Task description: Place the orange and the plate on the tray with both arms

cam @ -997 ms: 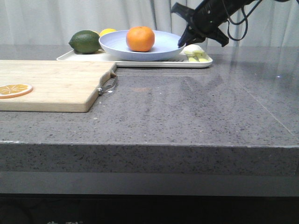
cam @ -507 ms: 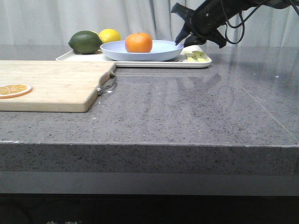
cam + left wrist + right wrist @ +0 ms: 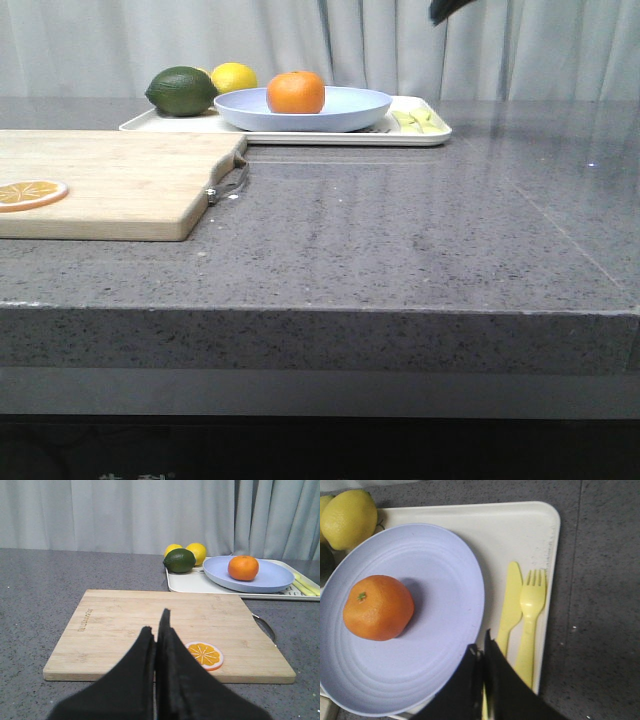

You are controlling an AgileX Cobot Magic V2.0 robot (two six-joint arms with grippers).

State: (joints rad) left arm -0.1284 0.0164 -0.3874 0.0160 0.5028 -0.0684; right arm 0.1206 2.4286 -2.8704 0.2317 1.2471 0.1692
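The orange (image 3: 295, 92) lies in the lavender-blue plate (image 3: 350, 108), which rests on the cream tray (image 3: 420, 135) at the back of the table. In the right wrist view the orange (image 3: 378, 607) is on the plate (image 3: 445, 580), over the tray (image 3: 520, 535). My right gripper (image 3: 480, 642) is shut and empty, held above the plate's rim and apart from it. Only a dark tip of the right arm (image 3: 447, 8) shows in the front view. My left gripper (image 3: 156, 622) is shut and empty, held well up, short of the near edge of the wooden cutting board (image 3: 125, 625).
A green avocado (image 3: 182, 90) and a lemon (image 3: 233, 76) sit at the tray's left end. A yellow knife (image 3: 510, 610) and fork (image 3: 532, 615) lie at its right end. An orange slice (image 3: 32, 193) lies on the cutting board (image 3: 120, 180), which has a metal handle (image 3: 228, 185).
The plate with the orange came down flat onto the tray. My right gripper let go of the plate's rim and rose almost out of the front view.
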